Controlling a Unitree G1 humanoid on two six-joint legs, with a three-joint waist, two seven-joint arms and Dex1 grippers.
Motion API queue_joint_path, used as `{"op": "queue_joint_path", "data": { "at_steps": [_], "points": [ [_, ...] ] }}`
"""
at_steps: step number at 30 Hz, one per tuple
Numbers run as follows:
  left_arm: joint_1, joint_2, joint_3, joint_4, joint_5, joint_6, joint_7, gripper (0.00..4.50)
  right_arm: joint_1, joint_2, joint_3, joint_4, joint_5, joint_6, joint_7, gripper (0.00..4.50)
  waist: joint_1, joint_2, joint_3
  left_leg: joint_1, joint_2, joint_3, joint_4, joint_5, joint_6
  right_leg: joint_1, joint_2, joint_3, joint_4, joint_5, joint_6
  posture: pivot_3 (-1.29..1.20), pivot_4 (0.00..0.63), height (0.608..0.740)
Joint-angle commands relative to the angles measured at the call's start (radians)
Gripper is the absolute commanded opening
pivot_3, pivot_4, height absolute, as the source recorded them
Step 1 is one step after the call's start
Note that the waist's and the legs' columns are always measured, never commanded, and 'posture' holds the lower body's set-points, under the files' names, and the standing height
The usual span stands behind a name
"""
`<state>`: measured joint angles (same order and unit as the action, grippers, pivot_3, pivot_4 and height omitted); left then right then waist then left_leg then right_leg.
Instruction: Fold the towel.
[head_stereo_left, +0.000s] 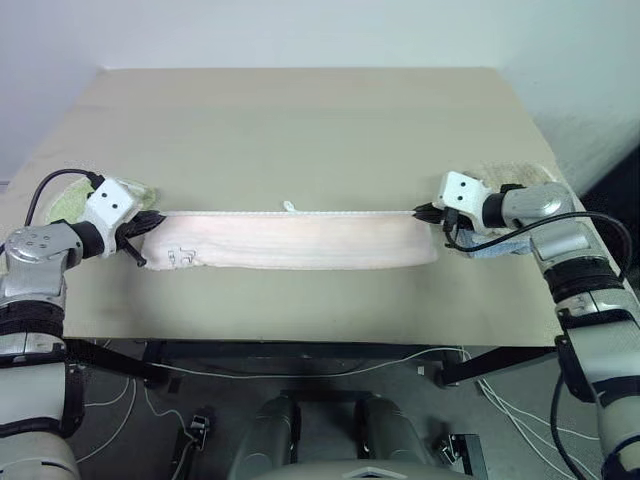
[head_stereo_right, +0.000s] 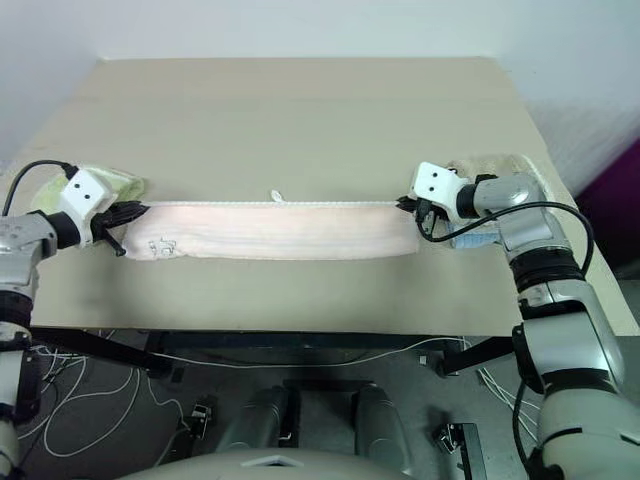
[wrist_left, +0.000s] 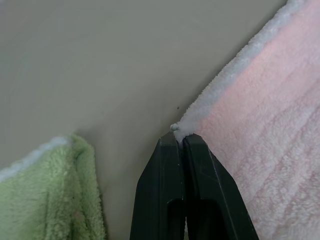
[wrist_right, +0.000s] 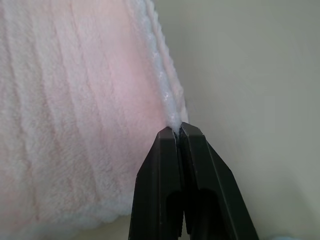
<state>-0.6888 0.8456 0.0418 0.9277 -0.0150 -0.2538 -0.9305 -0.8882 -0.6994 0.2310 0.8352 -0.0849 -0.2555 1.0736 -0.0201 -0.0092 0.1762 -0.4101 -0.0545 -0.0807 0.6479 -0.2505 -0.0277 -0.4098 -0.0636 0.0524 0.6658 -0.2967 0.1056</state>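
Towel (head_stereo_left: 290, 240) — pale pink with white stitched trim — lies as a long band across the near part of the table (head_stereo_left: 300, 120), stretched between both arms. Left gripper (head_stereo_left: 150, 222) is pinched tight on one far corner of the trim; right gripper (head_stereo_left: 425, 213) is clamped on the opposite far corner. A green towel (wrist_left: 50, 195) sits just beside the left gripper. By the look of it, a lengthwise fold is in hand, top layer being drawn over the lower. Next move calls for laying the pinched edge down level, both corners aligned — then releasing.
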Motion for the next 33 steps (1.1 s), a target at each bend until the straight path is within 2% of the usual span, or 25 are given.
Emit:
{"op": "queue_joint_path", "data": {
  "at_steps": [1, 2, 4, 7, 11, 15, 17, 21, 25, 26, 28, 33],
  "points": [
    [-0.042, 0.016, -0.01, 0.062, 0.041, -0.055, 0.038, 0.0, -0.049, 0.0, -0.017, 0.068, -0.026, -0.047, -0.03, 0.04, 0.0, 0.0, 0.0, 0.0, 0.0, 0.0, 0.0, 0.0, 0.0, 0.0, 0.0, 0.0, 0.0, 0.0, 0.0, 0.0, 0.15, 0.74],
    [-0.05, 0.014, -0.015, 0.076, 0.045, -0.063, 0.042, 0.0, -0.054, 0.004, -0.018, 0.082, -0.029, -0.054, -0.033, 0.04, 0.0, 0.0, 0.0, 0.0, 0.0, 0.0, 0.0, 0.0, 0.0, 0.0, 0.0, 0.0, 0.0, 0.0, 0.0, 0.0, 0.15, 0.74],
    [-0.063, 0.012, -0.019, 0.101, 0.051, -0.067, 0.049, 0.48, -0.06, 0.012, -0.024, 0.102, -0.029, -0.065, -0.036, 0.0, -0.001, 0.0, 0.0, 0.0, 0.0, 0.0, 0.0, 0.0, 0.0, 0.0, 0.0, 0.0, 0.0, 0.0, 0.0, 0.0, 0.15, 0.74],
    [-0.078, 0.011, 0.001, 0.127, 0.028, -0.057, 0.037, 1.27, -0.063, 0.016, -0.043, 0.115, -0.013, -0.065, -0.043, 0.68, -0.001, 0.0, 0.0, 0.0, 0.0, 0.0, 0.0, 0.0, 0.0, 0.0, 0.0, 0.0, 0.0, 0.0, 0.0, 0.0, 0.15, 0.74],
    [-0.083, 0.018, 0.028, 0.136, 0.006, -0.053, 0.044, 2.6, -0.046, -0.001, -0.059, 0.092, -0.003, -0.068, -0.042, 1.98, -0.001, 0.0, 0.0, 0.0, 0.0, 0.0, 0.0, 0.0, 0.0, 0.0, 0.0, 0.0, 0.001, 0.0, 0.0, 0.0, 0.15, 0.74],
    [-0.087, 0.033, 0.066, 0.132, -0.008, -0.047, 0.105, 4.01, -0.032, -0.025, -0.11, 0.039, 0.011, -0.075, -0.108, 3.38, -0.001, 0.0, 0.0, 0.0, 0.0, 0.0, 0.0, 0.0, 0.0, 0.0, 0.0, 0.0, 0.001, 0.0, 0.0, 0.0, 0.15, 0.74],
    [-0.082, 0.036, 0.106, 0.105, -0.053, -0.018, 0.083, 4.5, -0.012, -0.045, -0.159, -0.021, 0.038, -0.044, -0.142, 4.06, 0.0, 0.0, 0.0, 0.0, 0.0, 0.0, 0.0, 0.0, 0.0, 0.0, 0.0, 0.0, 0.001, 0.0, 0.0, 0.0, 0.15, 0.74],
    [-0.016, 0.034, 0.193, -0.028, -0.168, 0.037, 0.011, 4.5, 0.116, -0.072, -0.289, -0.283, 0.175, 0.158, -0.154, 4.06, 0.004, 0.0, 0.0, -0.001, 0.0, -0.001, 0.0, 0.0, 0.0, 0.0, -0.001, 0.0, 0.0, 0.0, 0.0, 0.0, 0.15, 0.74],
    [0.15, 0.027, 0.248, -0.288, -0.28, 0.156, -0.074, 4.5, 0.384, -0.054, -0.435, -0.756, 0.466, 0.614, -0.176, 4.06, 0.003, 0.0, -0.001, -0.001, 0.001, -0.001, 0.0, 0.0, 0.0, 0.001, -0.001, 0.0, 0.0, 0.0, 0.0, 0.0, 0.15, 0.74],
    [0.19, 0.022, 0.256, -0.349, -0.306, 0.187, -0.089, 4.5, 0.428, -0.047, -0.465, -0.828, 0.523, 0.709, -0.2, 4.23, 0.001, 0.0, -0.001, -0.001, 0.001, -0.002, 0.0, 0.0, 0.0, 0.0, -0.002, 0.0, 0.0, 0.0, 0.0, 0.0, 0.15, 0.74],
    [0.273, 0.008, 0.271, -0.479, -0.37, 0.247, -0.126, 4.5, 0.499, -0.032, -0.522, -0.928, 0.628, 0.876, -0.256, 4.47, -0.001, 0.0, -0.001, 0.0, 0.002, -0.001, 0.0, 0.0, 0.0, 0.0, -0.002, 0.001, 0.001, 0.0, 0.0, 0.0, 0.15, 0.74],
    [0.415, -0.007, 0.244, -0.697, -0.447, 0.366, -0.191, 4.5, 0.619, 0.071, -0.661, -1.128, 0.951, 1.255, -0.451, 4.47, 0.005, 0.0, -0.001, 0.001, 0.002, -0.002, -0.001, 0.0, 0.0, 0.002, -0.003, 0.002, 0.0, 0.0, 0.0, 0.0, 0.15, 0.74]
  ]
}}
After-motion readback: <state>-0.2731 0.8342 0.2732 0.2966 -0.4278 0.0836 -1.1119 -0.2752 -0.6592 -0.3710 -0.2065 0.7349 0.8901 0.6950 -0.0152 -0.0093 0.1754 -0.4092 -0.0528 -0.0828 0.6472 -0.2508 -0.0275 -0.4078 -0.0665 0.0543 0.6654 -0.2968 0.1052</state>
